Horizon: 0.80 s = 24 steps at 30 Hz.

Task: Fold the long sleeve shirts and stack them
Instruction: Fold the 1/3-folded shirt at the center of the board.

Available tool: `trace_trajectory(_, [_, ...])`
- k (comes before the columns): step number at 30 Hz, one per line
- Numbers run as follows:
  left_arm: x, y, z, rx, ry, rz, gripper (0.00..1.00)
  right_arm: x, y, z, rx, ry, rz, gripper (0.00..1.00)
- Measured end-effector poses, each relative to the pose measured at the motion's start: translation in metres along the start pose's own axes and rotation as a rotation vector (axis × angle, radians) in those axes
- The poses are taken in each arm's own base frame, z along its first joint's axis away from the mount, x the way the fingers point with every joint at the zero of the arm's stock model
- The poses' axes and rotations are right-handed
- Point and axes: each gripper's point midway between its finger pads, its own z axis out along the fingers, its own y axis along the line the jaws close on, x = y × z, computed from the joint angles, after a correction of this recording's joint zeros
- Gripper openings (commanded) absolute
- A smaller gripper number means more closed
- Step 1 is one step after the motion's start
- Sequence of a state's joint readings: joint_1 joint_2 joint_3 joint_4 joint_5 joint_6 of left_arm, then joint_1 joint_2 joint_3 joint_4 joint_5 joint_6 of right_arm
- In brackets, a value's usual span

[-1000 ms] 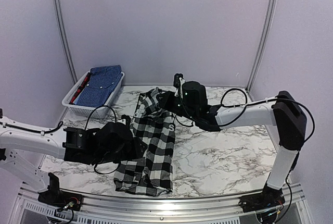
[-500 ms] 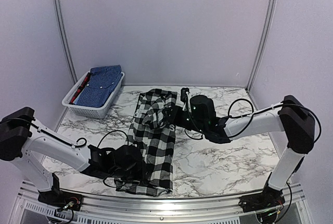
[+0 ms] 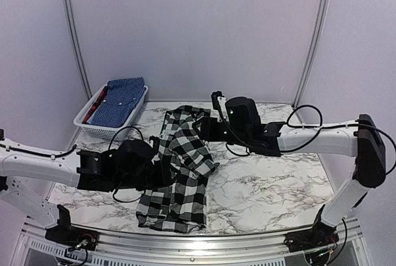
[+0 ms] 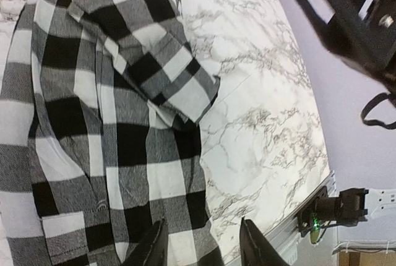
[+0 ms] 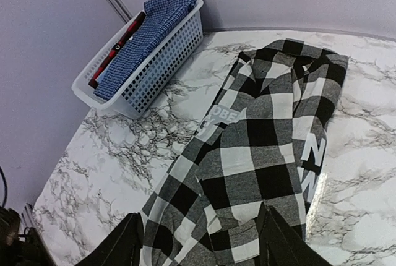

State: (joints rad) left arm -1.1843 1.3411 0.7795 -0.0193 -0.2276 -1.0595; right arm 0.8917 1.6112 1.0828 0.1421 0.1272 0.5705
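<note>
From above, the fingers of your left end effector (image 4: 201,244) hide behind its wrist, so contact with the checked shirt (image 3: 182,167) can't be judged. The left wrist view crops that shirt at three edges. The red-and-black item (image 5: 117,46) beside the blue shirt (image 5: 151,21) in the basket (image 5: 162,62) is too small to name.

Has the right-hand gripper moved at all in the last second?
Yes. The right gripper has shifted slightly to the right, away from the white basket, and now hangs open over the checked shirt.
</note>
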Motion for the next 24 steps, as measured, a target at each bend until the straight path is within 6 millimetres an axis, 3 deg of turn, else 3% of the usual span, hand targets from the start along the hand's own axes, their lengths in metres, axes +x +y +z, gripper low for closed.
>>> trace_trajectory(2, [-0.025,-0.005,-0.005,0.006,-0.046,-0.004,0.46,-0.004,-0.005,0.006,0.027,0.019,-0.038,0.59])
trace_trajectory(6, [-0.057,-0.002,0.009,-0.038,-0.067,0.051,0.47,0.006,-0.042,0.012,0.108,0.077,-0.058,0.58])
trace_trajectory(12, [-0.081,0.009,0.069,-0.12,0.028,0.211,0.48,0.031,-0.108,-0.004,0.234,0.148,-0.027,0.59])
trace_trajectory(17, [-0.096,0.033,0.115,-0.144,0.122,0.284,0.57,0.041,-0.119,-0.021,0.241,0.164,-0.032,0.59])
trace_trajectory(24, [-0.107,0.05,0.157,-0.108,0.235,0.333,0.58,0.047,-0.13,-0.029,0.232,0.167,-0.028,0.59])
